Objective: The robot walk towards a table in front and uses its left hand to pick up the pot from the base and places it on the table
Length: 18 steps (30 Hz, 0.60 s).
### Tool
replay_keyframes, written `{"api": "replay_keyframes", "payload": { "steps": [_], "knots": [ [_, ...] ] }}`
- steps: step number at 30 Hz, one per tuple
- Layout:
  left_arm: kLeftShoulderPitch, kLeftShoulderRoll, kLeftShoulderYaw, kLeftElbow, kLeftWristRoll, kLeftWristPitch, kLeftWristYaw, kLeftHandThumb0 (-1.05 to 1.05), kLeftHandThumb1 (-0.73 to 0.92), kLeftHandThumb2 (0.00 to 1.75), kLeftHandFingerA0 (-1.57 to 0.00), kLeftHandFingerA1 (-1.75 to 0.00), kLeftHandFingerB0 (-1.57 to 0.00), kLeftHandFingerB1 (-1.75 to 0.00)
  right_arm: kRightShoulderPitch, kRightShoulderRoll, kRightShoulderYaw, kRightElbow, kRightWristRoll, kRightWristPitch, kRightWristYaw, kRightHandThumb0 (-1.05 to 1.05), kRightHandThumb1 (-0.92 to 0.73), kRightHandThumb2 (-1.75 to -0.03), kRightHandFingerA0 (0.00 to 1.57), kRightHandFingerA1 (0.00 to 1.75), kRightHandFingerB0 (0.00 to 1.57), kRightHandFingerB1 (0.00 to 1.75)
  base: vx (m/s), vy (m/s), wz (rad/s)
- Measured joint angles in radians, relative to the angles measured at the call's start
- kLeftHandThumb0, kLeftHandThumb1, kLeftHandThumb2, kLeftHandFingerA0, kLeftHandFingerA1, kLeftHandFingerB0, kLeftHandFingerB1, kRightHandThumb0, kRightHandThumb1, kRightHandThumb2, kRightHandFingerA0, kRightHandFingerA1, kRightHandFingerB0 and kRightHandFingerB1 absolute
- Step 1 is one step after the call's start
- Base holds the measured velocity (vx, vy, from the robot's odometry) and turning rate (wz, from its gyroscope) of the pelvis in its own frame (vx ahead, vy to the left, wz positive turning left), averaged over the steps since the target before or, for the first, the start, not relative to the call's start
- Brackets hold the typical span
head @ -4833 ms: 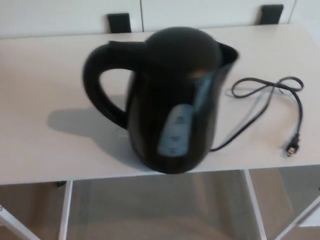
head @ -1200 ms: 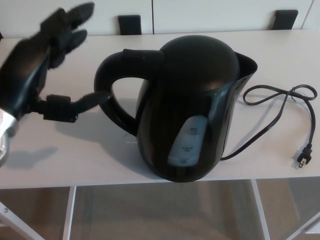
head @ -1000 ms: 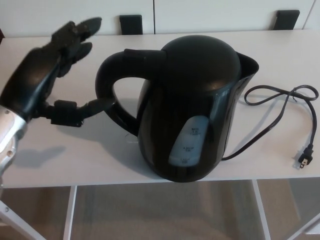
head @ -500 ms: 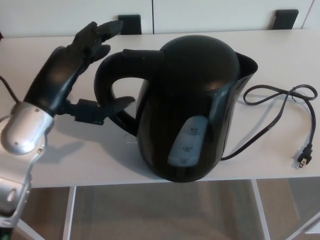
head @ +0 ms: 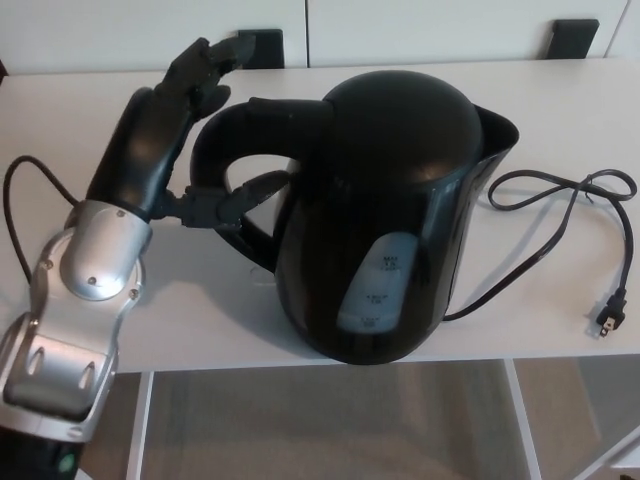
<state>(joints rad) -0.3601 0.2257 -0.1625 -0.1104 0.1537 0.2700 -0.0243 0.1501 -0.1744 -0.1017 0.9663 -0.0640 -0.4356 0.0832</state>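
Now our left hand (head: pixel 152 135) has come right up to the pot (head: pixel 390 220), farther in than half a second ago. The thumb (head: pixel 240 195) reaches into the handle's loop from the left, a little farther than before. The fingers (head: pixel 200 68) stretch up past the top of the handle, toward the far edge of the table (head: pixel 90 270). Thumb and fingers stand well apart with the handle between them, and nothing is clasped yet. More of our silver forearm (head: pixel 95 260) shows at the lower left than before.

The pot has not moved. It stands upright near the table's front edge, handle to the left and spout to the right, and whatever it rests on is hidden beneath it. The cord (head: pixel 560 195) lies looped to its right as before, with the plug (head: pixel 606 318) near the front edge.
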Motion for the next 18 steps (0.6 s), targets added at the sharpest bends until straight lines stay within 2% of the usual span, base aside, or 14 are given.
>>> {"api": "replay_keyframes", "payload": {
  "steps": [6,10,11,12,18],
  "knots": [
    [0.000,-0.006,0.014,0.049,0.011,-0.001,0.005,-0.32,0.40,0.59,-0.28,-0.41,-0.22,-0.34,-0.007,0.000,0.000,-0.016,0.001,0.011,0.000,-1.05,-0.72,-0.68,0.00,0.32,0.00,0.26,0.00,0.000,0.00],
    [0.000,-0.008,0.024,0.052,0.019,0.000,0.006,-0.33,0.41,0.59,-0.27,-0.40,-0.21,-0.34,-0.007,0.000,-0.001,-0.036,0.002,0.020,0.000,-1.05,-0.72,-0.69,0.00,0.34,0.00,0.20,0.00,0.000,0.00],
    [0.000,-0.008,0.027,0.052,0.020,0.000,0.005,-0.33,0.42,0.60,-0.26,-0.39,-0.21,-0.34,-0.008,0.000,-0.001,-0.037,0.003,0.022,0.000,-1.05,-0.70,-0.70,0.00,0.25,0.00,0.11,0.00,0.000,0.00],
    [0.000,-0.008,0.031,0.052,0.020,0.000,0.005,-0.33,0.42,0.60,-0.26,-0.39,-0.21,-0.34,-0.008,0.000,-0.001,-0.037,0.003,0.024,0.000,-1.05,-0.70,-0.70,0.00,0.25,0.00,0.11,0.00,0.000,0.00],
    [0.000,-0.013,0.057,0.049,0.014,0.017,-0.012,-0.37,0.41,0.60,-0.30,-0.39,-0.22,-0.34,-0.021,0.000,-0.002,-0.030,0.006,0.037,0.000,-1.05,-0.73,-0.69,0.00,0.34,0.00,0.15,0.00,0.000,0.00]
  ]
}}
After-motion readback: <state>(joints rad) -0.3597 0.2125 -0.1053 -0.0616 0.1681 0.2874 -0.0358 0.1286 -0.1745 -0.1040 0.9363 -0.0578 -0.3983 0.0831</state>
